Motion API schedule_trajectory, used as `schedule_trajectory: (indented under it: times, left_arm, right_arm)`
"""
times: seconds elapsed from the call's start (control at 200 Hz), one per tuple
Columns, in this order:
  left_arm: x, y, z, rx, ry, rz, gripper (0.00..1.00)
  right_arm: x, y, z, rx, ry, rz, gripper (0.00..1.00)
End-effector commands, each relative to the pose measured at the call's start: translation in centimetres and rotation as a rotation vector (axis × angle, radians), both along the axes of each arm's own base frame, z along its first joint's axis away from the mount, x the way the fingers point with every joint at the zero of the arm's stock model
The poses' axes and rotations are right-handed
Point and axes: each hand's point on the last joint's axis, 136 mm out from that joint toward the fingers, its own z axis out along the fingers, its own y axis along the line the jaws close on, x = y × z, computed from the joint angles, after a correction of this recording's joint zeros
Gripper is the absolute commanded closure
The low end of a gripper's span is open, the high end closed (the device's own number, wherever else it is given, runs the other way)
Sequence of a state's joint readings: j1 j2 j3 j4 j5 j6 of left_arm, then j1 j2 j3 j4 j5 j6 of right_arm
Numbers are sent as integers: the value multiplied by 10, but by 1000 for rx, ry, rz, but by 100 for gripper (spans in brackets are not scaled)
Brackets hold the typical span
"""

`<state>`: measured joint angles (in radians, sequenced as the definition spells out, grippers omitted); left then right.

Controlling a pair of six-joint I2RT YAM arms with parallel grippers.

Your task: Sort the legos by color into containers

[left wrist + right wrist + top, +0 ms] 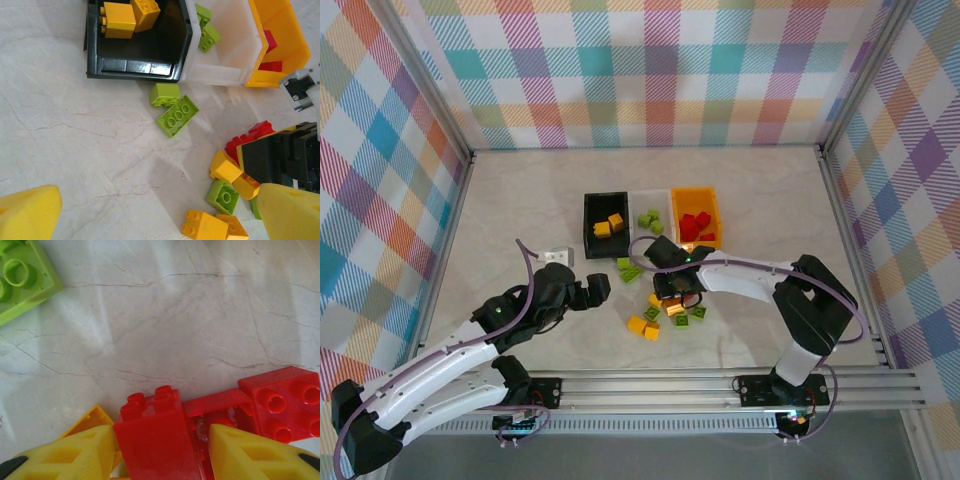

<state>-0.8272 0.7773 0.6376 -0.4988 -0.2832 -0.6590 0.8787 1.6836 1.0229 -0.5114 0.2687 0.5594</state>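
Red brick point(155, 440) sits between my closing right gripper point(160, 452) pads on the tabletop point(520, 200) at 6 o'clock from the orange bin point(697, 200), while my left gripper point(595, 290), fingers spread and empty, hovers at 7 o'clock from the black bin point(590, 215).

Marble table point(520, 200): bins point(605, 222), loose legos point(665, 310).

Showing white shells on both arms, with black joints and black bases bolted to the aluminium rail point(720, 380). Trailing a purple-grey cable along the left arm point(440, 370), above that rail. Carrying a black link on the right arm point(800, 310). Wearing yellow ribbed fingertips point(260, 455) on black grippers.
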Motion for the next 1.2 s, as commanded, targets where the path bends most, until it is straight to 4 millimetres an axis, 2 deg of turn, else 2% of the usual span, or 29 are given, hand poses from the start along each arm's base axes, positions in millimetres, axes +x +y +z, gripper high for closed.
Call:
schedule_trajectory:
  times: [0.0,0.13,0.245,0.465,0.635,0.74,0.815,0.89,0.99,1.12,1.2]
  left_arm:
    - [-2,6,-5,18,3,21,0]
    - [-3,9,-6,22,8,26,0]
    - [-5,14,-7,30,7,38,0]
    - [-6,19,3,7,-25,53,0]
    - [-6,21,5,3,-35,57,0]
    - [-5,22,5,10,-35,65,0]
    - [-5,22,3,14,-31,66,0]
    - [-5,20,1,19,-22,61,0]
    - [-4,20,-1,31,-17,56,0]
    - [-3,18,-3,37,-12,54,0]
    - [-3,17,-4,35,-11,54,0]
  right_arm:
    - [0,-4,-4,-73,6,12,50]
    - [1,-1,-7,-75,11,6,58]
    - [4,4,2,-36,-15,5,62]
    - [16,17,53,95,-143,9,64]
    - [28,15,98,175,-229,-11,65]
    - [31,16,115,232,-216,-18,65]
    - [27,11,110,212,-178,-33,65]
    - [21,-1,93,164,-137,-63,65]
    - [15,-28,72,121,-111,-129,65]
    - [13,-65,53,94,-90,-228,65]
    - [11,-79,46,94,-78,-265,64]
